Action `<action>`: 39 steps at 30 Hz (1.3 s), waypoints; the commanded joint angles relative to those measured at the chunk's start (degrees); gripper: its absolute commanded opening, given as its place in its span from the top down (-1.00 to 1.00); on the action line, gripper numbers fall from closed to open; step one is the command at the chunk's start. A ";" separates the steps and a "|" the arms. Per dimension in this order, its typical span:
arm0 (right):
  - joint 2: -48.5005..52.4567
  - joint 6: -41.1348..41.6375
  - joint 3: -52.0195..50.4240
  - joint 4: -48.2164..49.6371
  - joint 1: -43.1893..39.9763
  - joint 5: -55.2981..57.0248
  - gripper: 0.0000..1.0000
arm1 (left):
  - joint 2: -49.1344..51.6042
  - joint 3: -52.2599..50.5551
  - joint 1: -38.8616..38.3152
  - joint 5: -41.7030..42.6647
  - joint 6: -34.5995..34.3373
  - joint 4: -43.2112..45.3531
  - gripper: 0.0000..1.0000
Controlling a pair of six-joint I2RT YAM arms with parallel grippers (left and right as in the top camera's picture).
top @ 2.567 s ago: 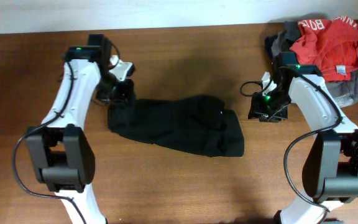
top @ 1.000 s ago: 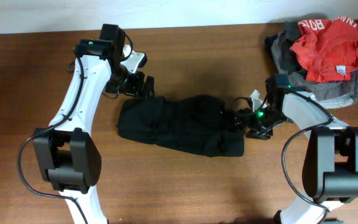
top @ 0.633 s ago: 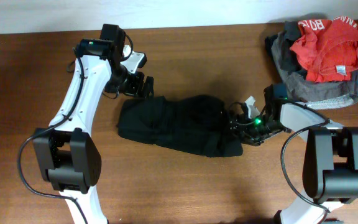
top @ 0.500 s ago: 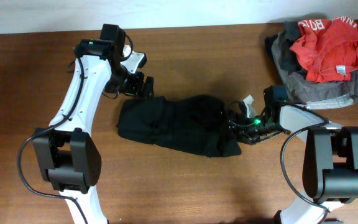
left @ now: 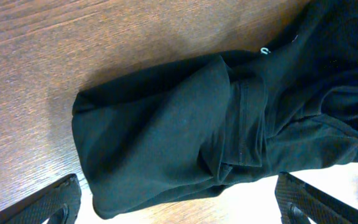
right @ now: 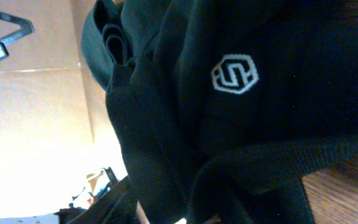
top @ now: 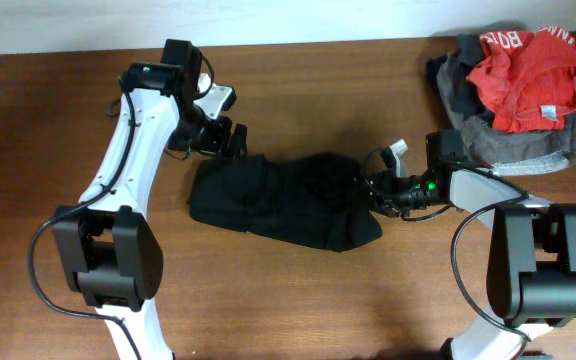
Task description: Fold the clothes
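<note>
black garment lies bunched across the middle of the table, one arm at each end

the black garment (top: 283, 205) lies on the wooden table (top: 368, 90), roughly in its centre, as a long crumpled bundle that runs from left to right. it lies in soft folds, and a stitched seam shows across its middle in the left wrist view.

the left gripper (top: 230, 142) sits at the upper left corner of the garment. in the left wrist view its fingers (left: 61, 199) are spread wide, one at each bottom corner of the picture. the rounded left end of the garment (left: 185, 130) lies between them, and bare wood shows beside it. nothing is held there.

the right gripper (top: 373, 190) is at the right end of the garment, low and right against the fabric. the right wrist view is filled with dark cloth at close range, and a small white logo (right: 235, 73) shows on it. whether those fingers are closed on the fabric or only pressed into it cannot be told.

in the far right corner of the table a red garment (top: 523, 75) with white lettering lies on top of a grey garment (top: 513, 145), well apart from the black one.
</note>
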 commanded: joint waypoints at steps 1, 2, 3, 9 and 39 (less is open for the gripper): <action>0.33 -0.02 -0.09 -0.04 1.11 1.49 0.12 | 0.22 0.85 -0.07 0.00 0.33 -0.04 -0.98; 0.33 -0.04 -0.09 0.00 1.68 2.12 0.12 | 0.22 0.85 -0.07 0.00 0.33 -0.07 -0.98; 0.33 -0.04 -0.09 0.07 2.38 2.67 0.12 | 0.22 0.85 -0.07 0.00 0.33 -0.07 -0.98; 0.31 1.99 -0.07 0.87 6.36 7.06 0.92 | 0.22 0.85 -0.04 0.00 0.33 -0.09 -0.98; -4.68 -18.53 23.65 -39.17 -9.46 17.92 0.92 | 0.22 0.85 0.44 -14.38 0.31 -0.22 -0.98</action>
